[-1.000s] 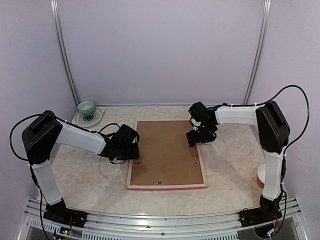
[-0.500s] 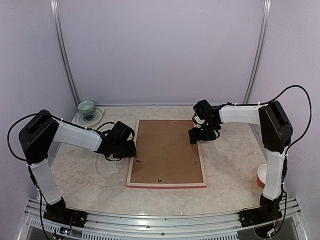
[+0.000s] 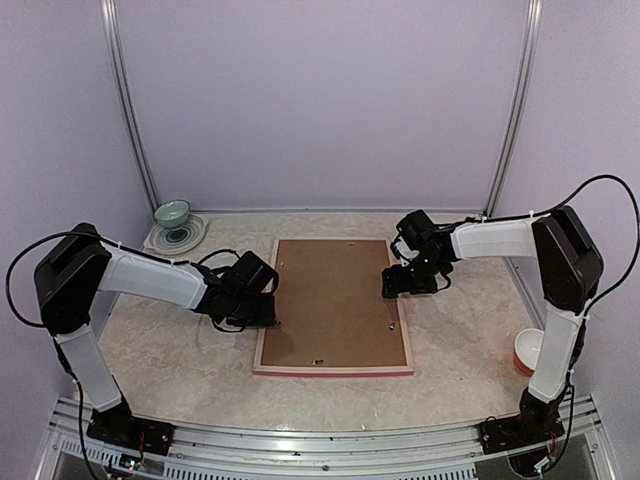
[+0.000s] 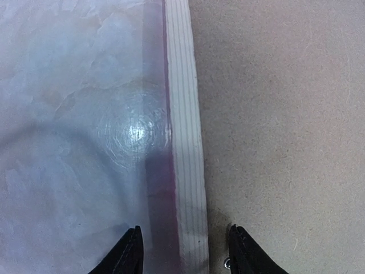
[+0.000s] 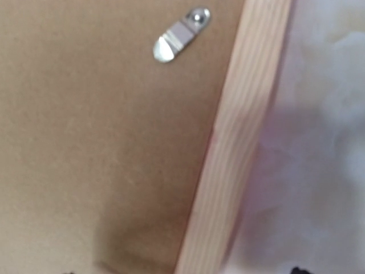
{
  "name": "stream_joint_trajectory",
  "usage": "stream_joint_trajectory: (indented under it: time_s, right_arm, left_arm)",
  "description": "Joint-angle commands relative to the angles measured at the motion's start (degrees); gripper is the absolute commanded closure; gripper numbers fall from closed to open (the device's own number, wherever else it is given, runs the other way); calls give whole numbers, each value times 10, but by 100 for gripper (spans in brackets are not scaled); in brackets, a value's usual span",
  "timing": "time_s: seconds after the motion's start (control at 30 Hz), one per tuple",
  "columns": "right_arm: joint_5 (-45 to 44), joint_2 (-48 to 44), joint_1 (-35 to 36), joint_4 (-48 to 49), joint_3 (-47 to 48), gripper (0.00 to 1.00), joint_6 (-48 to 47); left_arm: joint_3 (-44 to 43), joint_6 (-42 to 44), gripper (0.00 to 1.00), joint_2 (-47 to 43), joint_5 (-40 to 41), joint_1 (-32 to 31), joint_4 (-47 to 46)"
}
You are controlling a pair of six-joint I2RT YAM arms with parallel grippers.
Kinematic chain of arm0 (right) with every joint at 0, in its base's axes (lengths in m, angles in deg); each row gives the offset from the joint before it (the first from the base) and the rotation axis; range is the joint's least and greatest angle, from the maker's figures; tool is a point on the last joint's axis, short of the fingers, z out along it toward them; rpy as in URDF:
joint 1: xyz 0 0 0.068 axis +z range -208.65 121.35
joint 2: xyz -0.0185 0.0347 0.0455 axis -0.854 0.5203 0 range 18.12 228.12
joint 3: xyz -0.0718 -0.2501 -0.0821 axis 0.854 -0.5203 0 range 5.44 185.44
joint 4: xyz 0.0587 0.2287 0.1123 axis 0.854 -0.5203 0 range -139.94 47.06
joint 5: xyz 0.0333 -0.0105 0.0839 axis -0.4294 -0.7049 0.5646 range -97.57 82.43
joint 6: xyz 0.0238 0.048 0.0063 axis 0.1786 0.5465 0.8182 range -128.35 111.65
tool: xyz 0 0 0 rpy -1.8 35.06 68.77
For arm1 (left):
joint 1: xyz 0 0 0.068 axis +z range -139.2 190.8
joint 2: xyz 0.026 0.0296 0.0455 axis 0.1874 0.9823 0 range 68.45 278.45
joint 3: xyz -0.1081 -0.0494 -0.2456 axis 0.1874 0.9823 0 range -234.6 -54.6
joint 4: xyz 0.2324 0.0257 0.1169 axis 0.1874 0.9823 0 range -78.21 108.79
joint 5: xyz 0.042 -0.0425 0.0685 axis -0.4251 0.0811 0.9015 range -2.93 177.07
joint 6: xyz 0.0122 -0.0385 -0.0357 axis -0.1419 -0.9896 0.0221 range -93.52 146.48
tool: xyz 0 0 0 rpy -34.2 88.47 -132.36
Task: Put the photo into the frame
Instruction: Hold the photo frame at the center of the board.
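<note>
Pink-edged, pale-wood rectangular frame (image 3: 333,371) face down mid-surface (image 3: 180,350), long axis near-far, plain brown backing board (image 3: 330,300) inside. Red sunset photo not visible (likely under board). Left gripper (image 4: 183,251) released, straddling left rail. Right gripper (image 3: 392,285) released over right rail.

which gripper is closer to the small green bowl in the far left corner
Left. The left gripper straddles the pale wooden picture frame's left rail, on the green bowl's side; the right gripper is at the right rail, across the brown backing board.
</note>
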State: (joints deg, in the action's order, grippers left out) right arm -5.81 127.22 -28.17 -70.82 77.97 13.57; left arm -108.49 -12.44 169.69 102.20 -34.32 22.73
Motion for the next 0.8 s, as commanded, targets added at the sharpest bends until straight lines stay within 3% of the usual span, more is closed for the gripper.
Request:
stream_joint_trajectory:
  time_s: [0.0,0.5,0.77]
  right_arm:
    - [8,-15,-1,21,-14,19,4]
    - [18,15,-1,26,-21,20,4]
    - [18,14,0,26,-21,20,4]
  left_arm:
    - [-28,8,48,22,10,-8,19]
    - [-22,-11,48,-15,21,-22,30]
    - [-26,-11,48,9,-3,-30,24]
